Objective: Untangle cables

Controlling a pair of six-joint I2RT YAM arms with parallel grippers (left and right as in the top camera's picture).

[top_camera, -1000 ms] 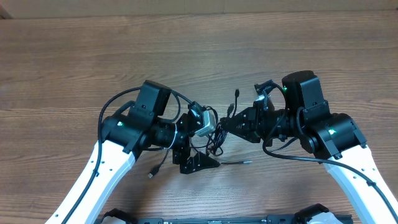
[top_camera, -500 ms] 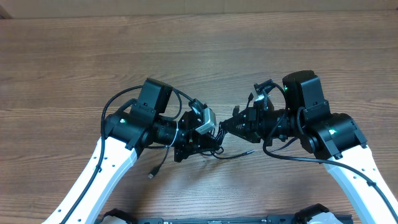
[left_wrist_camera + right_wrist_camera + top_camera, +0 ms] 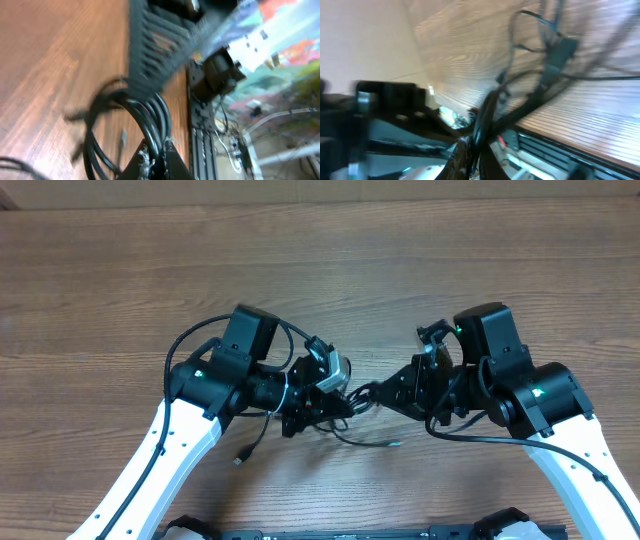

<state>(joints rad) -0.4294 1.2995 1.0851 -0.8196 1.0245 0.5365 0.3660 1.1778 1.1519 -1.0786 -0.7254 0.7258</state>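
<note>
Where the cables are: the cables (image 3: 362,395) bunch in a small knot near the table (image 3: 120,270) front, strung between my two grippers, which sit close together.
Left gripper: the left gripper (image 3: 343,404) is closed tight. In its wrist view several cords loop up and run into the pinched fingertips (image 3: 156,165), so I judge it is holding a bundle, not a single cord.
Right gripper: the right gripper (image 3: 381,392) is also closed down fully. In its wrist view, cords fan out from its fingertips (image 3: 469,156).
Loose ends: one loose strand (image 3: 365,444) hangs in the air toward the right, ending in a pale plug tip (image 3: 396,443). A second plug (image 3: 240,461) lies by the left arm.
Weight and stiffness: I expect them to be very light and limp. They will sag and follow any pull, with a little spring in the loops.
Slip: the thin, smooth jackets may slide through a pinch.
Fragile spots: I judge the plug joints are the weak points, so I avoid hard jerks.
Where I would take hold: on the bare cord just behind a plug, one strand at a time.
What I cannot tell: both wrist views are blurred, so I cannot tell which strand crosses which.
</note>
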